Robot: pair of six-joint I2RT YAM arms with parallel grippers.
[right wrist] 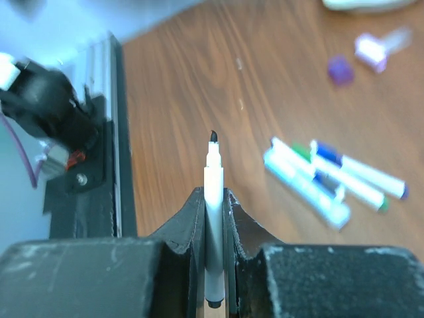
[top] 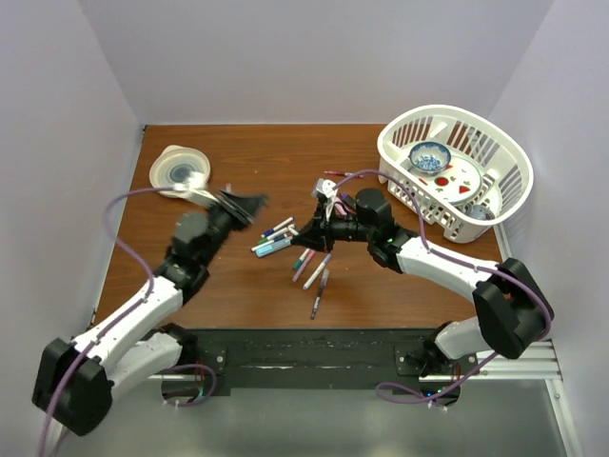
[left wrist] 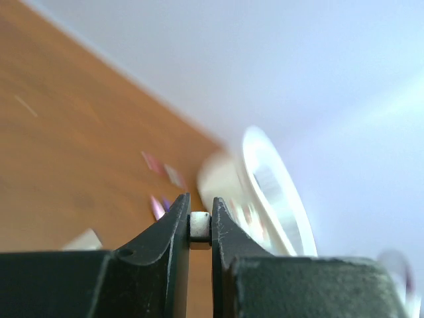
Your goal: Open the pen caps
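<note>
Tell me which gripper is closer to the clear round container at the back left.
Left. The left gripper is close by the clear container, just to its right. The right gripper sits mid-table by the pens, much farther right.

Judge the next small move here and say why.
Probably the left claw should open and drop the small white piece it pinches, likely a cap, onto the wooden table by the clear round plastic container. The slim white-barrelled pen clamped in the right claw already shows a bare black tip, so this pull looks done.
</note>
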